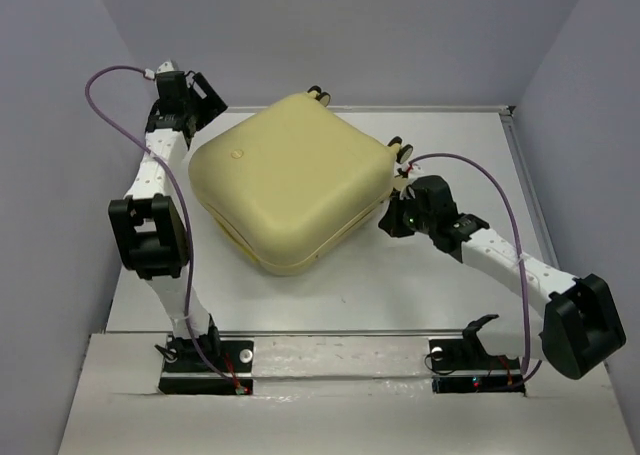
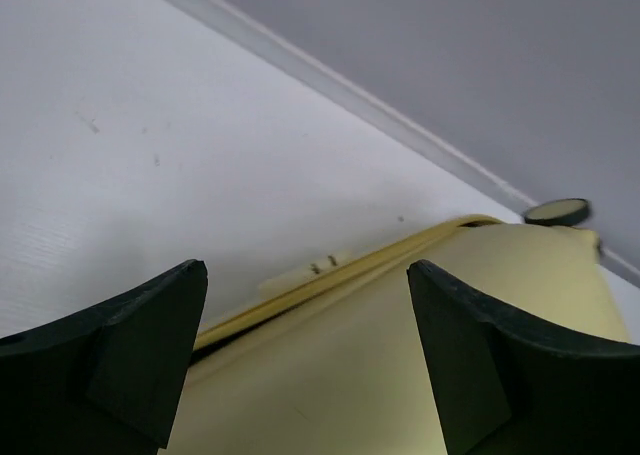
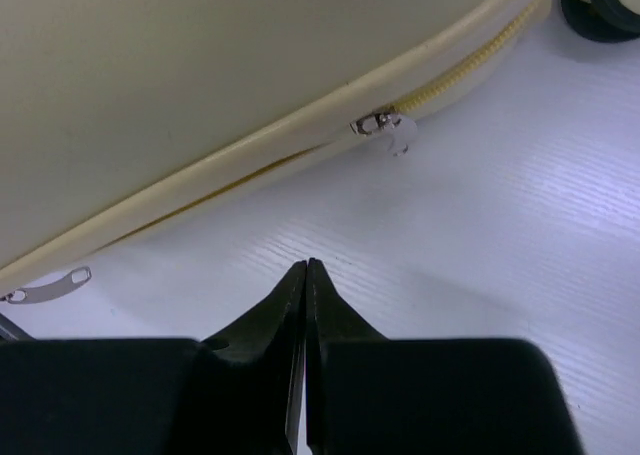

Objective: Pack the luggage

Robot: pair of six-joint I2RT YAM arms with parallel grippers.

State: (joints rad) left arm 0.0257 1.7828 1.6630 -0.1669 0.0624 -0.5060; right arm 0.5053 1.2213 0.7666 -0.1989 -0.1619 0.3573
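Luggage lies flat and shut in the middle of the top view, a pale yellow rounded shell turned cornerwise on the white tabletop. Small wheels stick out along its upper and right edges.

At the upper left of that view the left pincer sits just beside the shell's upper-left side. From the left wrist view, the left pincer is released. Its two dark fingers stand wide apart with nothing between them, over the yellow shell and its rim. One wheel shows at the right edge, and bare tabletop fills the upper left.

At the right of the top view the right pincer points at the shell's right side, below the wheels there. In the right wrist view it is clenched on nothing. The fingertips press together over the tabletop, near the seam but apart from it. A metal zipper slider sits on the seam above centre. The teeth are meshed to its right, towards a black wheel in the upper right corner. Left of the slider the seam shows as a thin slit. A flat metal tab lies on the tabletop at the lower left.
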